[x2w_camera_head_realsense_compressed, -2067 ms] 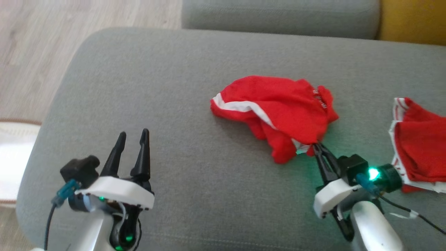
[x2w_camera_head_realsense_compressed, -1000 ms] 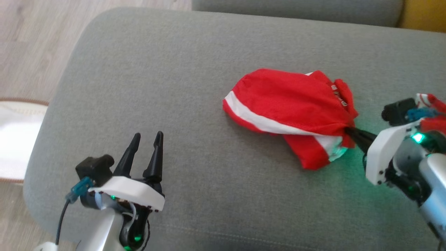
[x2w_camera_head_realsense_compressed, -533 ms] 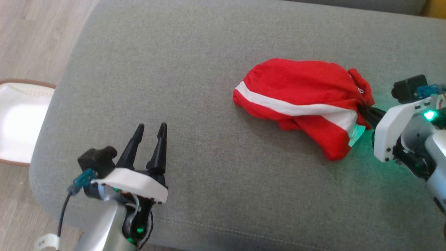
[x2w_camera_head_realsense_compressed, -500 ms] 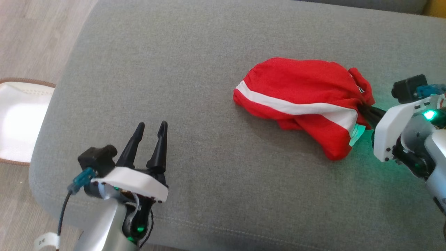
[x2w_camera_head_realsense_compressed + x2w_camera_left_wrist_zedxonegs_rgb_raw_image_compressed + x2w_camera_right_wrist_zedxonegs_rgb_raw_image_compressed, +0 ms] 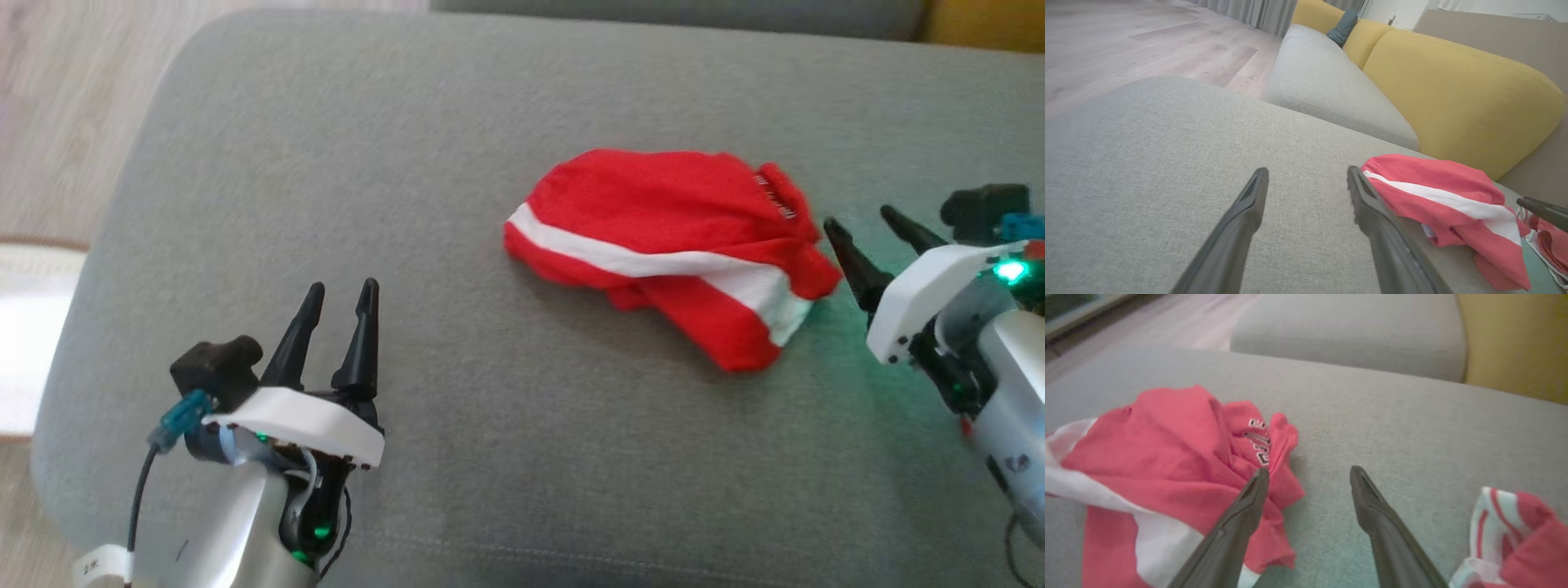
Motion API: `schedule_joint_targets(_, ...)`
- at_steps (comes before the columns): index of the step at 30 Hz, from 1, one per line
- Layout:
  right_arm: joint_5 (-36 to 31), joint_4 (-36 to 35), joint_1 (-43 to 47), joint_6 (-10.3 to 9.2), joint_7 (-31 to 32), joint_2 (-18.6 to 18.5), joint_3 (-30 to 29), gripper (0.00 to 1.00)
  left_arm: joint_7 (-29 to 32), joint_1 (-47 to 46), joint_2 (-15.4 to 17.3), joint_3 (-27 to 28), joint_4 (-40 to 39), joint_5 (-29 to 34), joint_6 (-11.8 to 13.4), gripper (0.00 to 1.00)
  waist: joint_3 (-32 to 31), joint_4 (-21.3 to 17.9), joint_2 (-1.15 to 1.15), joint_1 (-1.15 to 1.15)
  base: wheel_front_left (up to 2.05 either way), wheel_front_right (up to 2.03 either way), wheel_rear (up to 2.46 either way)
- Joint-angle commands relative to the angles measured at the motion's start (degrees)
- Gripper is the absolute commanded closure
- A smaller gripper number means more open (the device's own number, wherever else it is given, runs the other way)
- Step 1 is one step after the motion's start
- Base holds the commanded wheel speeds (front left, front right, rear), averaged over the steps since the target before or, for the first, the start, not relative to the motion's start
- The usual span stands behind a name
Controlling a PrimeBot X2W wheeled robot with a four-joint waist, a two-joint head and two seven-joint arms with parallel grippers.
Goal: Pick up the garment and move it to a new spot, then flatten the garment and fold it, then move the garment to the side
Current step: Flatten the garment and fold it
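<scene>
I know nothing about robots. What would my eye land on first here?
The crumpled red garment with a white stripe, lying right of centre on the grey cushion. Next, the right end effector close by its right edge, dark fingers spread, a green light glowing behind them; the left end effector stands open at the lower left. A yellow sofa brightens the background.

2 red garments (image 5: 1167, 465) (image 5: 1527, 539), 2 grippers (image 5: 341, 284) (image 5: 857, 216), 2 gry cushions (image 5: 1147, 143) (image 5: 1323, 81).
</scene>
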Motion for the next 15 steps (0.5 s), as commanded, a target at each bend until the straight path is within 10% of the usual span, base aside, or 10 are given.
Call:
schedule_joint_targets(1,-0.5,-1.0,0.8,-0.05,-2.0,0.3,-0.9,0.0,-0.7,-1.2,0.5,2.2,-1.9,0.6,-0.3,0.0,-1.7,-1.8,0.0,0.0,0.0,0.0,0.0)
schedule_joint_targets(15,-6.7,-8.0,16.6,-0.05,-15.6,13.9,-16.9,0.0,-0.7,1.2,-0.1,5.1,-3.6,1.0,0.0,0.0,-5.6,-9.1,0.0,0.0,0.0,0.0,0.0)
